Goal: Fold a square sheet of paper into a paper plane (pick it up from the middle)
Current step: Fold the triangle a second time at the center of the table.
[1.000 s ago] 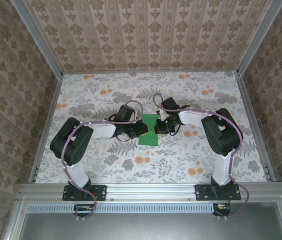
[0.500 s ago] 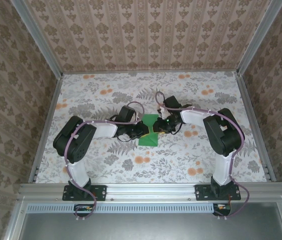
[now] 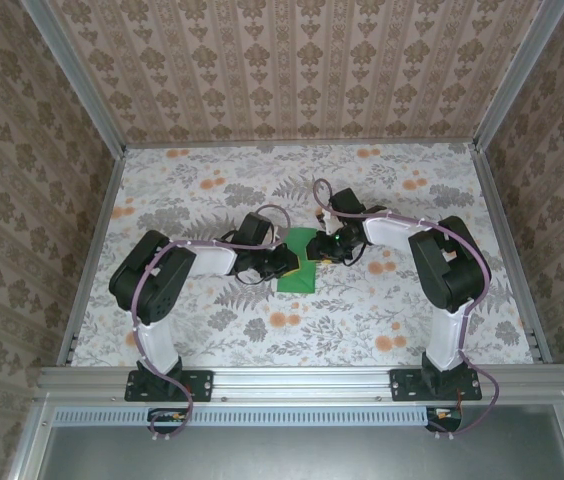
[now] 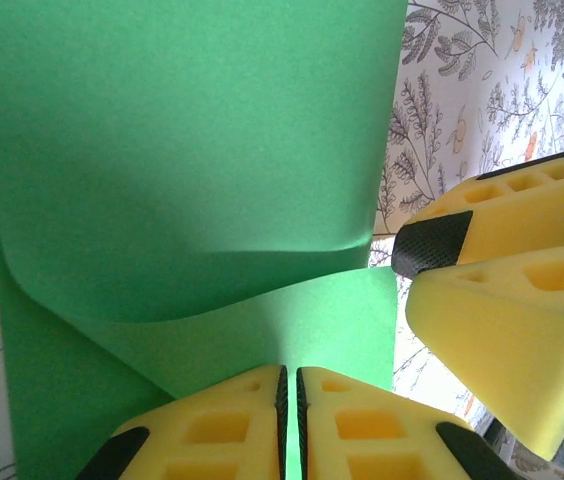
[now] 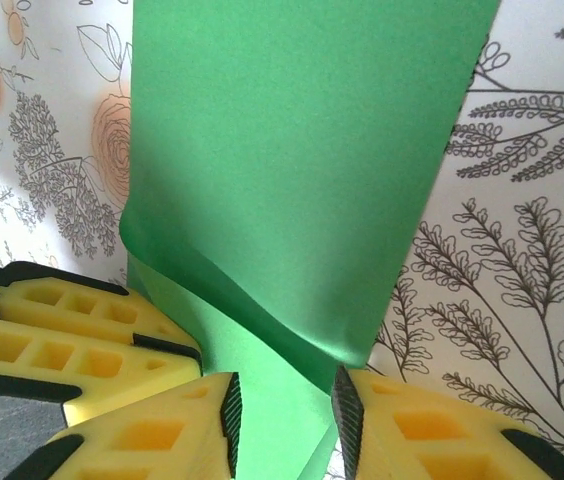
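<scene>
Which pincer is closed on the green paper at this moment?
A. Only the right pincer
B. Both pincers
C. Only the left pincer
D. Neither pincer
C: the left pincer is pressed shut on the green paper, while the right pincer stands open, with a clear gap around the paper's edge.

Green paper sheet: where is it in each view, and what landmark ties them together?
Top external: green paper sheet lies mid-table.
Left wrist: it fills the upper left and centre; left gripper is shut on its near edge.
Right wrist: central band, top to bottom; right gripper is open, straddling its near edge.
Shared landmark: floral table cover beside it.
</scene>
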Motion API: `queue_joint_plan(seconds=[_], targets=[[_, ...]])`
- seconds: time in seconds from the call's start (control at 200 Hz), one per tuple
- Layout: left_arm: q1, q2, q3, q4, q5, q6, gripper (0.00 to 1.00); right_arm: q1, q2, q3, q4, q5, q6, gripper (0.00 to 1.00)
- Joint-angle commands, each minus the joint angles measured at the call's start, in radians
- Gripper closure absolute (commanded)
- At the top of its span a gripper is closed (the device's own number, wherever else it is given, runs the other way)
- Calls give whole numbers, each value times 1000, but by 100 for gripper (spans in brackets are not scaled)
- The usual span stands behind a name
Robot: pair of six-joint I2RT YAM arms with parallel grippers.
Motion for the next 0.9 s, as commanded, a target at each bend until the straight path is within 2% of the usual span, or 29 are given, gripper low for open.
queue_joint_plan(seconds=[0.0, 0.23, 0.335, 0.43, 0.605, 0.895], targets=[[-4, 13, 23, -3, 3, -7, 86, -2, -16, 23, -31, 41, -14, 63], [-5, 2, 17, 1, 1, -10, 86, -2, -12, 19, -29, 20, -17, 60], [-6, 0, 19, 2, 2, -10, 86, -3, -8, 15, -6, -47, -18, 65], [-6, -2, 20, 1, 2, -10, 86, -3, -4, 15, 2, -75, -17, 73], [-6, -8, 20, 4, 2, -8, 86, -2, 7, 21, 5, -62, -20, 90], [-10, -10, 25, 18, 16, -7, 86, -2, 29, 36, -10, -6, -44, 93]])
